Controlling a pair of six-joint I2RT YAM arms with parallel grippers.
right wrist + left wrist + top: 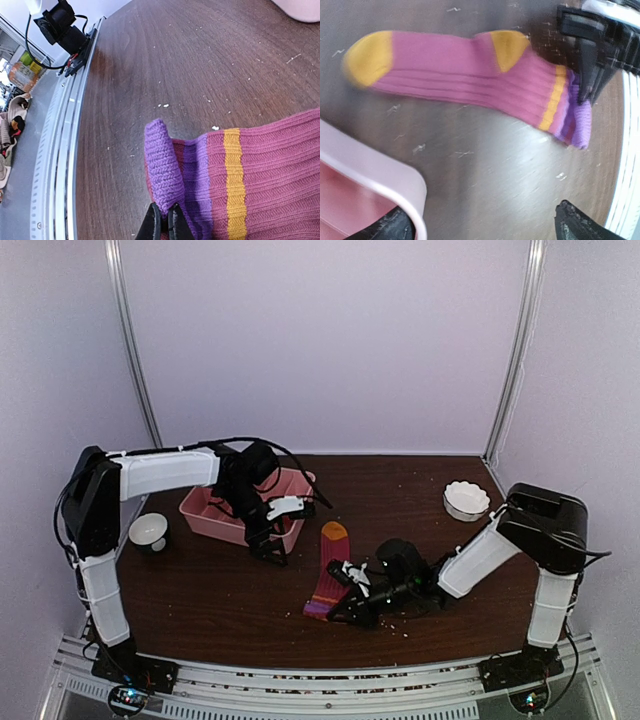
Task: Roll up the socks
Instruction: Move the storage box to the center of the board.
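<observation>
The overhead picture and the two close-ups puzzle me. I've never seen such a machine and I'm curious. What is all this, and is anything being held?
These are two robot arms bolted at the near edge of a brown table. The wide picture comes from a fixed camera above and behind them. Each close-up comes from a camera on one arm's wrist. On the table lie a striped pink sock, a pink tray and two white bowls, the left bowl and the right bowl. The right gripper is shut on the sock's purple cuff. The left gripper hangs open by the tray, holding nothing.
</observation>
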